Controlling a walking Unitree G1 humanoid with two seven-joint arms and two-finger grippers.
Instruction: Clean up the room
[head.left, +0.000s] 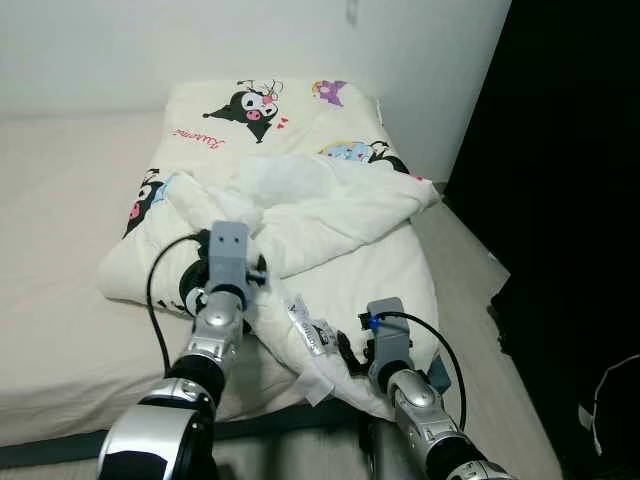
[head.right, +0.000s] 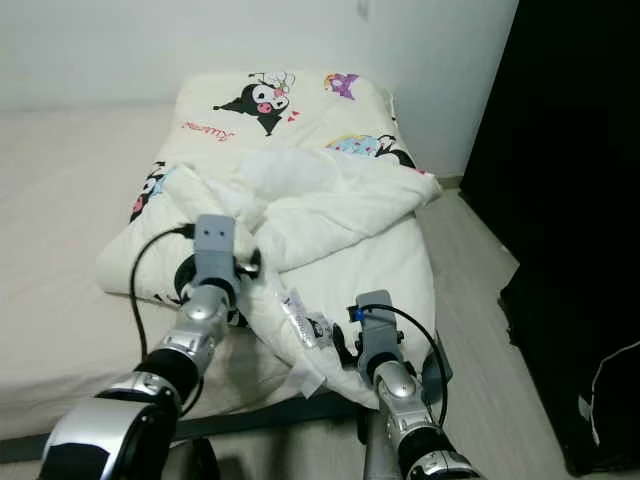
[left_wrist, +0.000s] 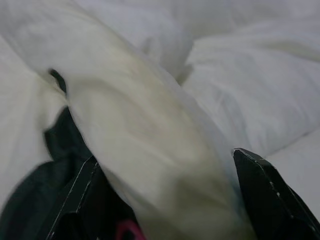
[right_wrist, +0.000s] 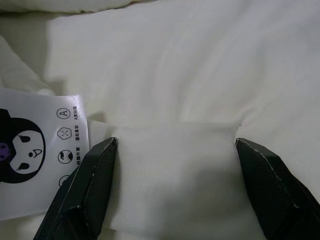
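On the bed: a cream comforter (head.left: 300, 215) printed with cartoon characters lies rumpled across a pale mattress (head.left: 60, 300); this is the thing to tidy, and every place below is given from it.
Comforter's shape: its far half lies flat toward the white wall (head.left: 200, 40), while the near half is folded back over itself in loose ridges, so it needs spreading or folding.
Left gripper (head.left: 232, 290): at the comforter's near left, where a thick fold rises; the left wrist view shows that fold lying between the two black fingers (left_wrist: 267, 195), which stand apart, not yet pinched. Likely placed there to take hold of the fold.
Right gripper (head.left: 352, 352): at the comforter's near right edge, beside its care label (head.left: 312, 330); the fingers (right_wrist: 95, 185) are spread wide with a flat strip of fabric lying between them, unclamped.
Care label: a white tag with a small cartoon face, lying on the comforter's near edge, just beside the right gripper.
Judgement: both arms seem posed to grasp the near edge together, since a soft, wide cover moves evenly only when lifted at two points.
Beyond the comforter's right side: pale wood floor (head.left: 500, 350) and a dark area.
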